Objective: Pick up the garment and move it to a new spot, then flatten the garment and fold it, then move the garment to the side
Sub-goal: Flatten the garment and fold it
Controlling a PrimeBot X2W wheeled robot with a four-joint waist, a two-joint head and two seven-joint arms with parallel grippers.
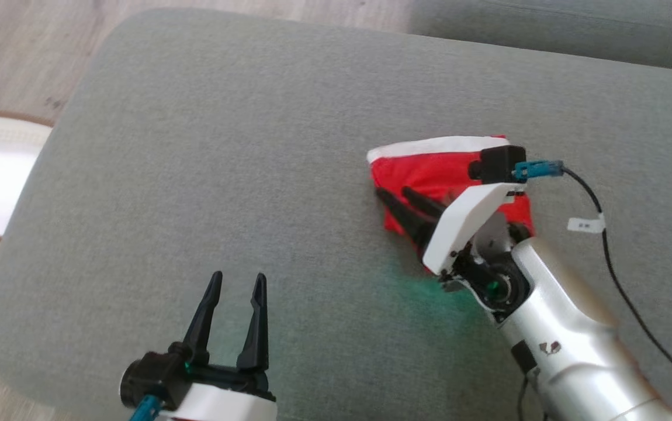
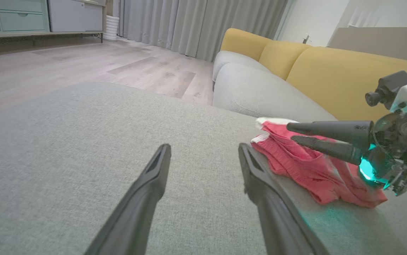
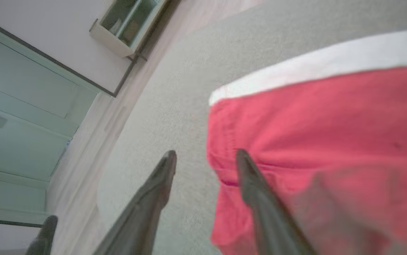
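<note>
Lying bunched on the cushion [image 1: 225, 146], the garment [image 1: 429, 169] seems to await its flattening and folding; right claw [image 1: 391, 190] at its edge and left claw [image 1: 238, 276] gape empty.

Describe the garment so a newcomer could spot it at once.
Start from the broad grey cushion in front of the robot; toward its right side lies a bunched garment, with the right end effector over its left edge. It is bright red with a white band along its far edge, standing out against the plain grey upholstery.
</note>
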